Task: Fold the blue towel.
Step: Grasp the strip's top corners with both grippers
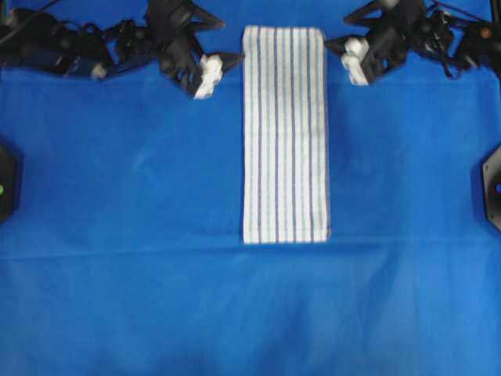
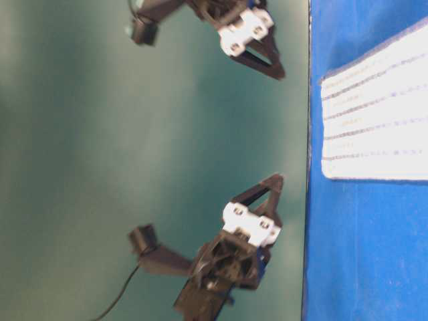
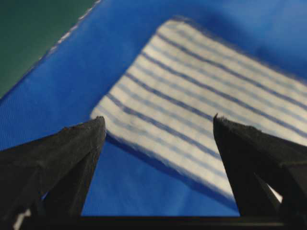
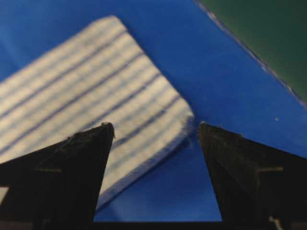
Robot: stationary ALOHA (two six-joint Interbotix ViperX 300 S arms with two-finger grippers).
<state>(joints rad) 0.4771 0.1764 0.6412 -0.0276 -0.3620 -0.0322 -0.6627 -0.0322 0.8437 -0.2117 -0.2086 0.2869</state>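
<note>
The blue towel (image 1: 284, 133) is a white cloth with blue stripes, lying flat as a long narrow strip in the middle of the table, its far end between the two arms. My left gripper (image 1: 235, 57) is open and empty, just left of the towel's far left corner. In the left wrist view the towel (image 3: 206, 96) lies ahead of the open gripper (image 3: 158, 124). My right gripper (image 1: 330, 43) is open and empty, just right of the far right corner. In the right wrist view the towel's corner (image 4: 81, 86) lies ahead of the open gripper (image 4: 156, 127).
A plain blue sheet (image 1: 117, 196) covers the table. Its far edge runs close behind both grippers, with green floor beyond (image 3: 29, 28). Black fixtures sit at the left edge (image 1: 6, 184) and right edge (image 1: 491, 184) of the table.
</note>
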